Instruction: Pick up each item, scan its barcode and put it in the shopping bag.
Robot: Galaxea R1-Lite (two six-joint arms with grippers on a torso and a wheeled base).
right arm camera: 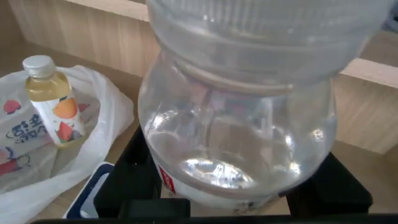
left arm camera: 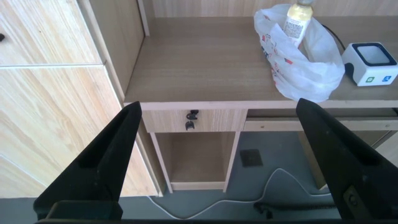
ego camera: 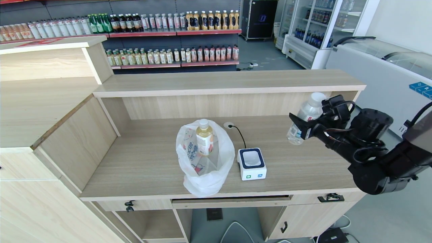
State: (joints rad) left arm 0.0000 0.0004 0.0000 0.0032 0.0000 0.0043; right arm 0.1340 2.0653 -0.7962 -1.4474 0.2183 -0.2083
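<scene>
While the water bottle [ego camera: 308, 111] is clasped around its lower body by the right end effector [ego camera: 303, 127], it is held tilted in the air above the right part of the surface [ego camera: 303, 168], cap pointing up and away from the robot. It is not yet over the scanner [ego camera: 251, 163], which lies flat on the surface with its window facing upward, its cable [ego camera: 239, 134] led off to a hole at the back. From this height and tilt, it is judged that the bottle is raised for carrying across, so that its label can be turned down toward the window; a strip of that label is seen low on the bottle in the right wrist view.

The shopping bag [ego camera: 206, 168] is set just beside the scanner, on the robot's left of it, with its mouth spread open upward. That placement is judged to shorten the move from scan to drop. One yellow drink bottle [ego camera: 204, 137] is stood upright inside it, so part of the task is taken as done.

The left end effector [left arm camera: 221, 165] is spread wide with nothing between its fingers. It is held in front of the counter, above the surface height, apparently parked out of the way.
</scene>
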